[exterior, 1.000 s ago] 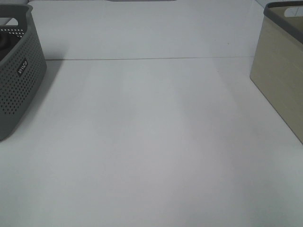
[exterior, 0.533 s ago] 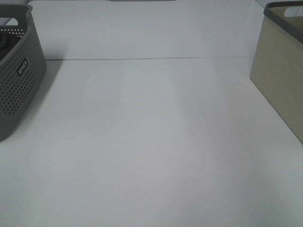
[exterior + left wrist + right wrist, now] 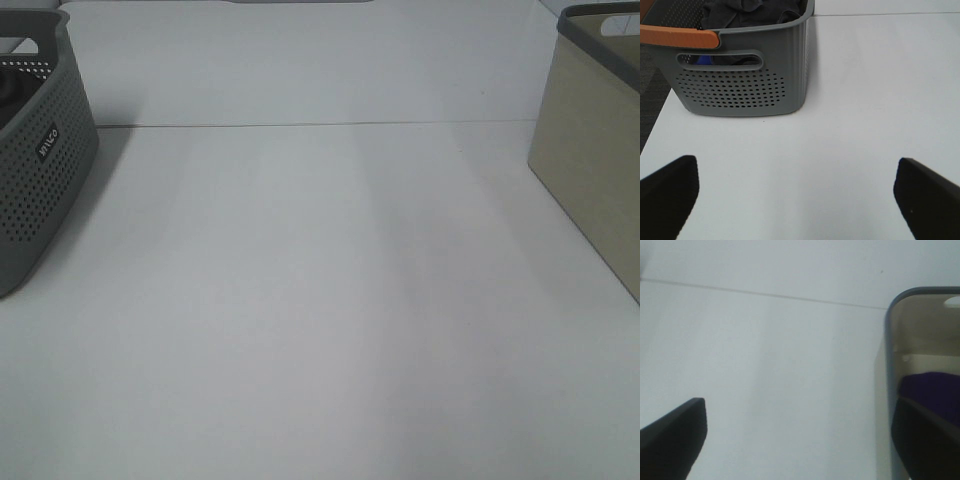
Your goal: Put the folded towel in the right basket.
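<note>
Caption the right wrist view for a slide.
Open right gripper above white table, purple towel inside beige basket.

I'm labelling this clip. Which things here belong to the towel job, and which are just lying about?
Job:
right basket
purple cloth inside it, possibly the towel

Just there:
grey basket
dark clothes in it
orange bar at its rim

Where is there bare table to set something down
The wide white table between the grey basket and the beige basket is bare. The grey basket holds dark cloth; the beige one holds something purple.
</note>
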Action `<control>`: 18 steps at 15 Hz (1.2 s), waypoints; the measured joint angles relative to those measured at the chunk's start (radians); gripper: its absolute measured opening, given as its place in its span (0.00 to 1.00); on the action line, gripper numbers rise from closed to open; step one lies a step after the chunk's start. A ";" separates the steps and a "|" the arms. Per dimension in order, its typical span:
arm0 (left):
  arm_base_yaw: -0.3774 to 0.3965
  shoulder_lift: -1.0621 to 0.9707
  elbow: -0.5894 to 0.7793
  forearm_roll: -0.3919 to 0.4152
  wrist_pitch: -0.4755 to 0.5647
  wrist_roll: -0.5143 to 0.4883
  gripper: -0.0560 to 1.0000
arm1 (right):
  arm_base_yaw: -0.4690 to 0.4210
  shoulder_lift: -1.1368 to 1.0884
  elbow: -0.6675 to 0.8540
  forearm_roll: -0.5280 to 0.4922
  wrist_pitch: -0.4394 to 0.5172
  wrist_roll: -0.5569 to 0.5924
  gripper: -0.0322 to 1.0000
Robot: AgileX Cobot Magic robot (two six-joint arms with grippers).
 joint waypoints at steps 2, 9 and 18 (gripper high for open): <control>0.000 0.000 0.000 0.000 0.000 0.000 0.99 | 0.050 -0.125 0.200 -0.032 -0.005 0.032 0.97; 0.000 0.000 0.000 0.000 0.000 0.000 0.99 | 0.052 -0.898 1.018 -0.051 -0.181 0.046 0.97; 0.000 0.000 0.000 0.000 0.000 0.000 0.99 | 0.052 -1.697 1.477 -0.106 -0.090 0.045 0.97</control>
